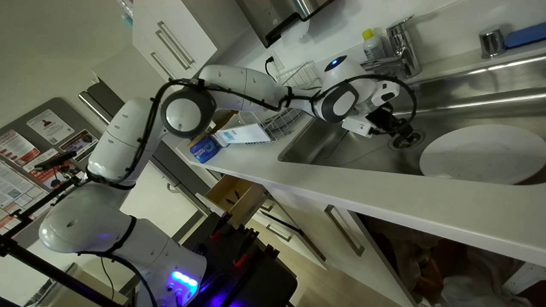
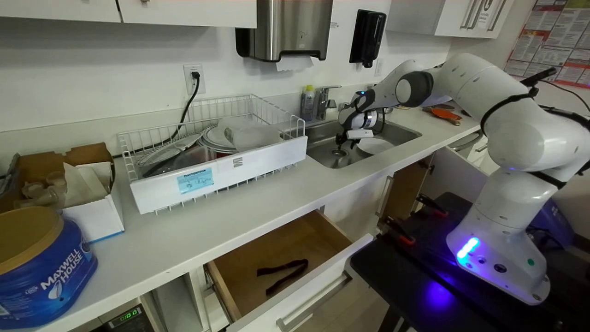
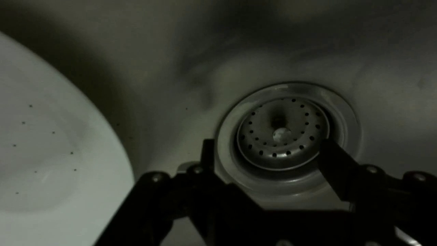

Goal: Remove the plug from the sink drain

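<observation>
The plug [image 3: 282, 146] is a round metal strainer with small holes and a central knob. In the wrist view it sits inside the drain ring [image 3: 228, 136]. The drain also shows in both exterior views [image 1: 396, 143] [image 2: 339, 152], partly behind the gripper in an exterior view. My gripper [image 3: 267, 140] is open and empty, with black fingers spread wide. In the wrist view, the fingertips lie to the left and right of the plug's near half. In both exterior views the gripper [image 1: 407, 133] [image 2: 345, 140] points down into the sink over the drain; the exact height above the plug is unclear.
A white plate [image 1: 482, 153] lies in the steel sink [image 1: 324, 147] beside the drain; it also shows in the wrist view [image 3: 61, 136]. The faucet [image 1: 403, 47] and a yellow-capped bottle [image 1: 373, 44] stand behind. A dish rack [image 2: 258, 159] stands on the counter [image 2: 193, 226].
</observation>
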`<state>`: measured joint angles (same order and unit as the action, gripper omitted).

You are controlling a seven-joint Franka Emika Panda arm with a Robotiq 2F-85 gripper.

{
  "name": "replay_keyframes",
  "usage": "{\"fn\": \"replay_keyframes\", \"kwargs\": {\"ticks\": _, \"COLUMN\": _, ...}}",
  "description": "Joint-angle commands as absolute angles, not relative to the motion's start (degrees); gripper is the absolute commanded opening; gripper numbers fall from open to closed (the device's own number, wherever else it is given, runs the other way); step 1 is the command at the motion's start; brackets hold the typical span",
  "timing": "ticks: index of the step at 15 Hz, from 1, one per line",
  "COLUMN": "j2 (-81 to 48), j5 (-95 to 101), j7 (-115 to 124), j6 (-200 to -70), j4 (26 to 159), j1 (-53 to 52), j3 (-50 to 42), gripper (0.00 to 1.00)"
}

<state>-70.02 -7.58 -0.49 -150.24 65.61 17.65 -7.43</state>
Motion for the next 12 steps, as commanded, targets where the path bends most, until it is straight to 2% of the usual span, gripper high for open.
{"fn": "replay_keyframes", "kwargs": {"ticks": 1, "j2": -74.86, "j5": -6.14, "j7": 1.98, "j6": -146.63, "j4": 57.36, "j1": 17.57, "j3": -8.06, "gripper": 0.79}}
{"fn": "replay_keyframes", "kwargs": {"ticks": 4, "j2": -77.64, "j5": -5.63, "j7": 2.67, "j6": -146.11, "j4": 53.51, "j1": 17.27, "j3": -8.47, "gripper": 0.72}}
{"fn": "replay_keyframes", "kwargs": {"ticks": 7, "j2": -80.07, "j5": -5.06, "j7": 3.46, "j6": -145.58, "j4": 50.22, "j1": 17.11, "j3": -8.64, "gripper": 0.71}}
{"fn": "replay_keyframes", "kwargs": {"ticks": 12, "j2": -83.24, "j5": -4.00, "j7": 4.40, "j6": -143.87, "j4": 45.58, "j1": 17.11, "j3": -8.58, "gripper": 0.62}}
